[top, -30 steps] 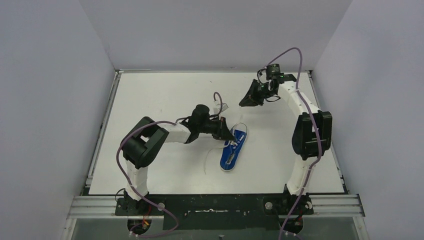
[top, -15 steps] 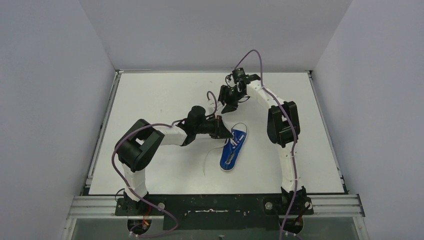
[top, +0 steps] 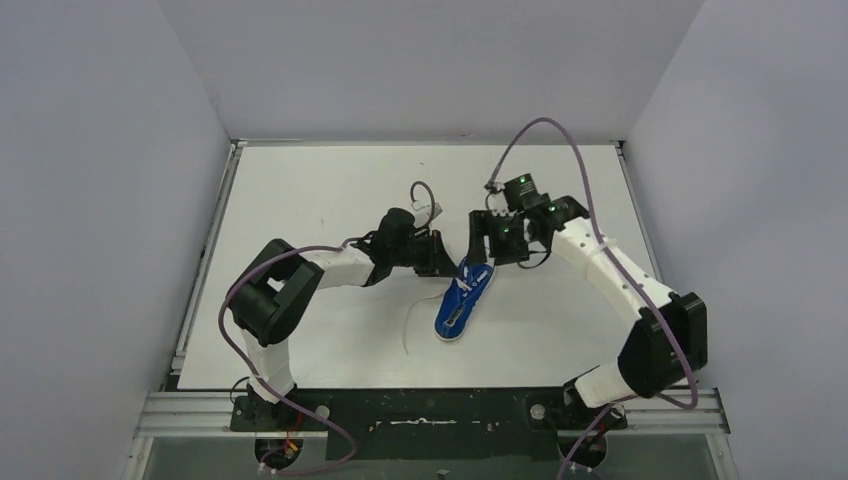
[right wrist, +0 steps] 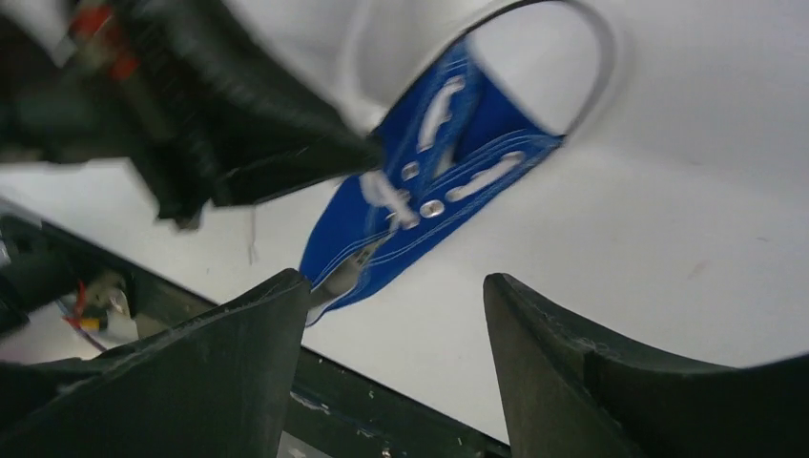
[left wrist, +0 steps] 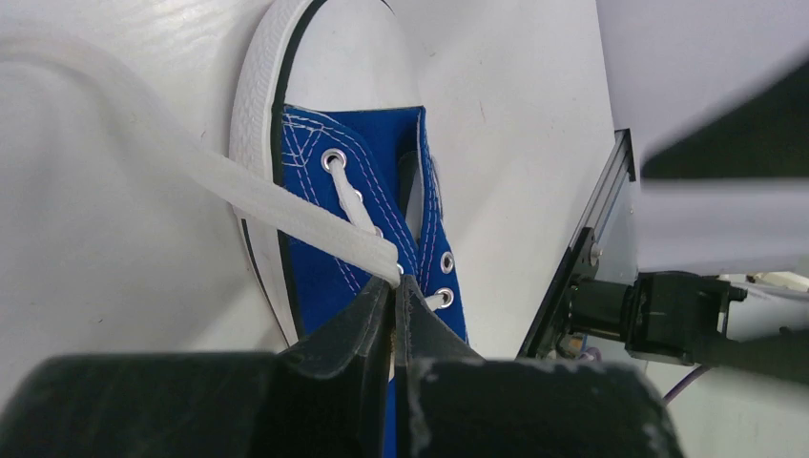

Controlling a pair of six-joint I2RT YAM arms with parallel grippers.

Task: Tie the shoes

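Top external view showed the flat white table (top: pixel 320 190) with both arms bent in toward its middle. The right arm (top: pixel 610 275), which a second before had reached toward the far right part of the table, had swung in. Its right gripper (top: pixel 487 243) now hung over the toe end of the shoe. The left arm (top: pixel 320 262) had barely shifted.

The small blue canvas sneaker (top: pixel 458 305), with its white rubber rim and toe cap, lay flat just beyond the left fingertips and below the right ones, nudged slightly leftward from where it had been.

In the right wrist view, the right gripper (right wrist: pixel 396 286) had spread from closed to a wide gap with nothing between the fingers, and the sneaker's eyelets showed past them.

The left gripper (left wrist: pixel 393 286) stayed pinched together on a thin white lace (left wrist: pixel 286 205), which ran slack from its tips across the sneaker's rim. Another loose strand trailed on the table on the left fingers' side of the sneaker.
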